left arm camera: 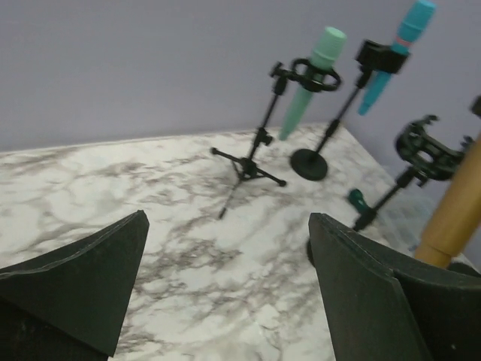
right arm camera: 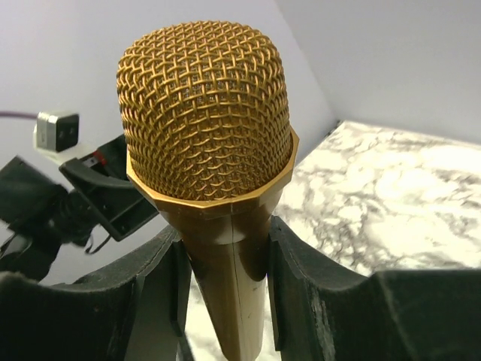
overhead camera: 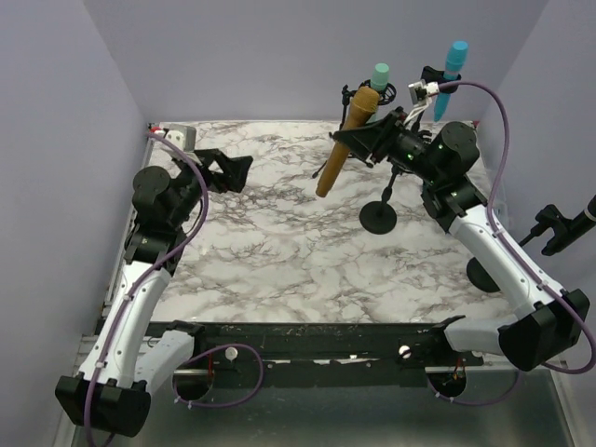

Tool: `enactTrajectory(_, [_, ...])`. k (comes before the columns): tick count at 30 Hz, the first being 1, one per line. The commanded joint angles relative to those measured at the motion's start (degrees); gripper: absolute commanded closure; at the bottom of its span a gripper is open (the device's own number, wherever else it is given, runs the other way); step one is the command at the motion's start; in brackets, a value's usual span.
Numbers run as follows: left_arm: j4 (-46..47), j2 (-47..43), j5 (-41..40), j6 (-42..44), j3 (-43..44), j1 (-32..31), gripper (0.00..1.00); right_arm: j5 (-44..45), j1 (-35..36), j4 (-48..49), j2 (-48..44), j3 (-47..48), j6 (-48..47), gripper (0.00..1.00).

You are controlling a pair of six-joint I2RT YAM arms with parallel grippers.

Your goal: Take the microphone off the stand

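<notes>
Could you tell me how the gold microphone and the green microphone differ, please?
The gold microphone has a mesh head; the green microphone looks smooth all over. The right end effector grips the gold one, while the green one sits clipped in a tripod stand. Both point head-up.

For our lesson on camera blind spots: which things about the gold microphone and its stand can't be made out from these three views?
- Top view: the right gripper covers the top of the stand, so whether the gold microphone is clear of its clip is hidden.
- Left wrist view: the microphone's head is cut off by the right edge.
- Right wrist view: its lower handle is cut off by the bottom edge.
</notes>
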Motion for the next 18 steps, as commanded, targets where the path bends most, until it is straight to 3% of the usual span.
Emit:
enactTrajectory(1, [1.7, 4.7, 30.1, -7.6, 3.4, -1.3, 0.13, -7.4, 0.7, -3.8, -2.6, -2.4, 5.2, 0.99])
enactTrajectory(4, [7.9, 4.9, 37.4, -12.6, 1.0, -7.1, 0.1, -8.5, 1.1, -1.5, -4.9, -7.0, 6.6, 0.99])
enactTrajectory(6, [11.4, 4.1, 37.2, -14.4, -0.9, -12.0, 0.06, -8.7, 1.2, -0.6, -6.5, -9.9, 7.3, 0.99])
enactTrajectory(8, [12.0, 3.6, 32.8, -15.2, -2.1, -16.9, 0.01, -9.1, 1.2, -0.5, -7.9, -11.7, 7.8, 0.99])
enactTrajectory(12, [6.7, 6.6, 22.7, -14.7, 1.2, -24.6, 0.02, -10.1, 1.5, 1.1, -10.4, -15.0, 9.2, 0.99])
enactTrajectory(15, [5.8, 9.3, 18.8, -12.7, 4.1, -29.2, 0.04, -10.1, 1.4, 1.9, -12.2, -17.6, 10.3, 0.99])
enactTrajectory(18, [0.1, 11.3, 8.2, -8.3, 7.6, -34.1, 0.11, -9.8, 1.5, 1.6, -14.3, -19.2, 11.3, 0.99])
